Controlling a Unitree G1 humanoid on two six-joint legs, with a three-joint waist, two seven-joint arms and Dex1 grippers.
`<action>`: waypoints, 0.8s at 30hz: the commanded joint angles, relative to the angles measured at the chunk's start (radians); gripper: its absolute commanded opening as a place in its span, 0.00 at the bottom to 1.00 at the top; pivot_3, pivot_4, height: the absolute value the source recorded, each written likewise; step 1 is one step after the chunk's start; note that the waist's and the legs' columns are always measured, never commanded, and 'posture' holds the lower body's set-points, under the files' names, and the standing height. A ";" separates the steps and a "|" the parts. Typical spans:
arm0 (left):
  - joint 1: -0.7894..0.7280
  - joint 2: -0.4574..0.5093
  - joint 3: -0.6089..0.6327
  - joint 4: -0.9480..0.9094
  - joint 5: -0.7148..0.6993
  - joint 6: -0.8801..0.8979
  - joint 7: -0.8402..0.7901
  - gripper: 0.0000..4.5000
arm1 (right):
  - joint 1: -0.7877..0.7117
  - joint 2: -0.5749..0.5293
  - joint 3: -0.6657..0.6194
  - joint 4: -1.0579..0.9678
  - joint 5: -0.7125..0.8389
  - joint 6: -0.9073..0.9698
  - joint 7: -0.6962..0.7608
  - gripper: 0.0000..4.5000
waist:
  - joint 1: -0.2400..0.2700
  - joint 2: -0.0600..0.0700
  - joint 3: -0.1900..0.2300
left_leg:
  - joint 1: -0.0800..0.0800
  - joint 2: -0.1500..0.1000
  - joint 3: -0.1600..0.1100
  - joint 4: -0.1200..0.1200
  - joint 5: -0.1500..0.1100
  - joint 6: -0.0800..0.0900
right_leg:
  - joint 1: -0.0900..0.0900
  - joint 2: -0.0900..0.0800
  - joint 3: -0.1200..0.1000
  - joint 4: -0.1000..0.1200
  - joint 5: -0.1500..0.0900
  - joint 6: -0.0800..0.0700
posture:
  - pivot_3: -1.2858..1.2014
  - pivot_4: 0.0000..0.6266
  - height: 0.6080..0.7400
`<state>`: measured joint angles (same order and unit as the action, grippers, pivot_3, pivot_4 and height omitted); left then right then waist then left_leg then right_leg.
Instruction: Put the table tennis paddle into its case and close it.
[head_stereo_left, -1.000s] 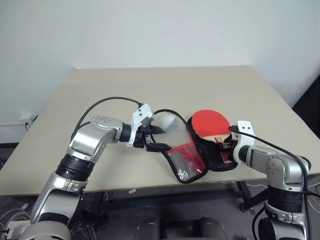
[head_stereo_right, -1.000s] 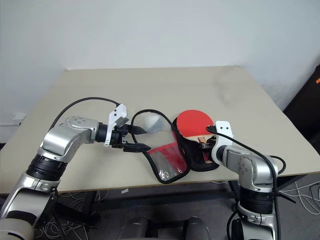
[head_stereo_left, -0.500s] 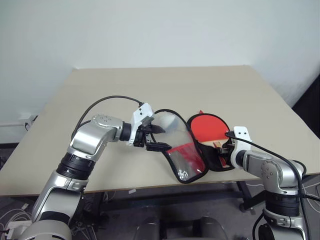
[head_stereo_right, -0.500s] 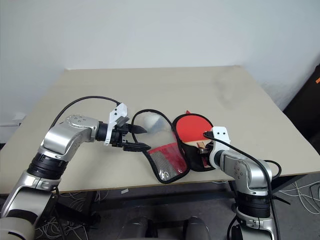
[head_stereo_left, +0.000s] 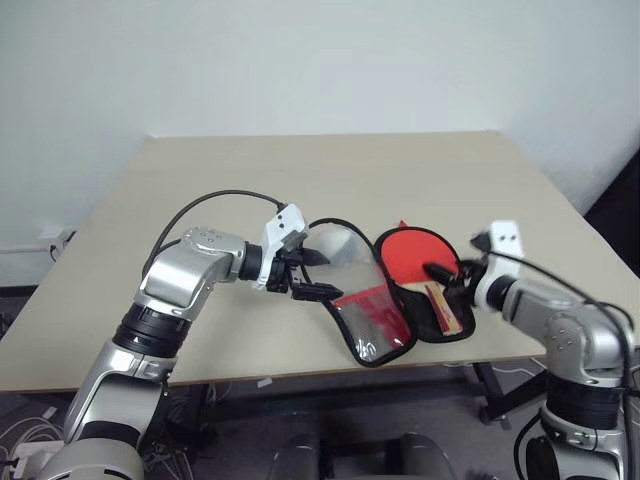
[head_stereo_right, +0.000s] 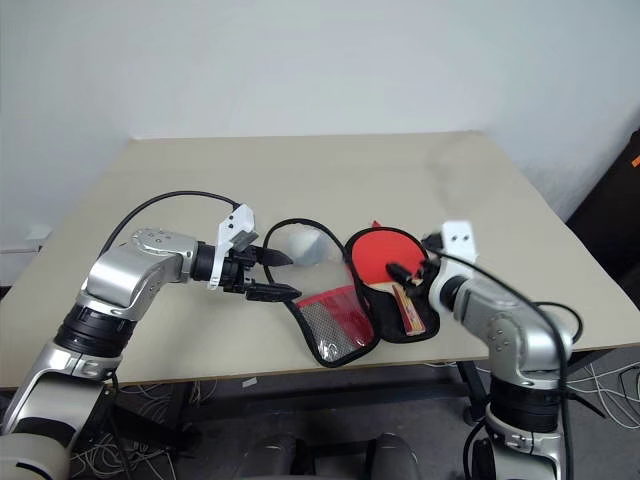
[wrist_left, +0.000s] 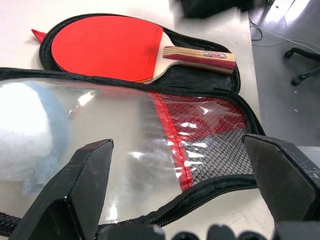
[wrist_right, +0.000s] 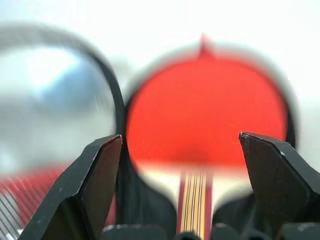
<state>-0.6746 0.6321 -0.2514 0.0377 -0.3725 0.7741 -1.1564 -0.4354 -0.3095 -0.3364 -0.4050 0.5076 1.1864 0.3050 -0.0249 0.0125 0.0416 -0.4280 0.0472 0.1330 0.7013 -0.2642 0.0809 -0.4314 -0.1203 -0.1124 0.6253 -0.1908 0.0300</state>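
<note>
On a beige rectangular surface (head_stereo_left: 200, 180), the soft red-and-black paddle-shaped zip case (head_stereo_left: 375, 320) lies unzipped and spread flat near the front edge, its clear-panelled, mesh-backed lid folded toward the robot's left. The round red-rubber table tennis paddle (head_stereo_left: 415, 255) with its short striped wooden handle rests in the black-lined half on the right, blade away from the robot and handle pointing back toward the near edge. The right pincer (head_stereo_left: 448, 280) hovers just above the handle with its two black fingers spread wide and nothing between them; the paddle appears to be seated inside the zip line. The left pincer (head_stereo_left: 308, 275), also fully open and empty, hangs beside the lid's far rim, close to it, though contact cannot be confirmed. The step now in hand looks like releasing the paddle into the case; in a closing done well, the left pincer would catch the lid by its black trim and fold it squarely over the blade, while the right keeps clear of the hinge and steadies the base so the two zip edges meet evenly.
</note>
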 joint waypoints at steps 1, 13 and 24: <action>-0.030 0.007 0.064 -0.011 -0.029 0.007 0.009 1.00 | -0.090 -0.009 -0.127 -0.031 0.079 -0.065 -0.003 0.90 | 0.001 0.000 0.000 | 0.000 0.000 0.000 0.000 0.000 0.000 | 0.000 0.000 0.000 0.000 0.000 0.000 | 0.52 0.00 0.88; 0.077 0.162 0.109 -0.068 0.032 -0.027 0.037 0.40 | -0.114 -0.041 -0.059 0.146 0.038 -0.216 -0.010 0.91 | 0.000 0.000 0.000 | 0.000 0.000 0.002 -0.001 0.000 0.000 | -0.001 0.000 0.002 0.001 0.000 0.000 | 0.52 0.00 0.88; 0.075 0.087 0.018 0.087 0.083 -0.058 0.025 0.34 | -0.151 -0.051 -0.061 0.185 0.094 -0.279 0.003 0.91 | 0.002 0.000 0.000 | 0.000 0.000 0.003 -0.001 0.000 0.000 | -0.001 0.000 0.002 0.000 0.000 0.000 | 0.52 0.00 0.88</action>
<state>-0.5599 0.7460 -0.2134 0.1078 -0.3036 0.7400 -1.1307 -0.5474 -0.3453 -0.3790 -0.2070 0.5794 0.9338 0.3038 -0.0232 0.0124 0.0415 -0.4279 0.0471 0.1357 0.7004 -0.2642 0.0808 -0.4328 -0.1203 -0.1103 0.6258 -0.1906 0.0298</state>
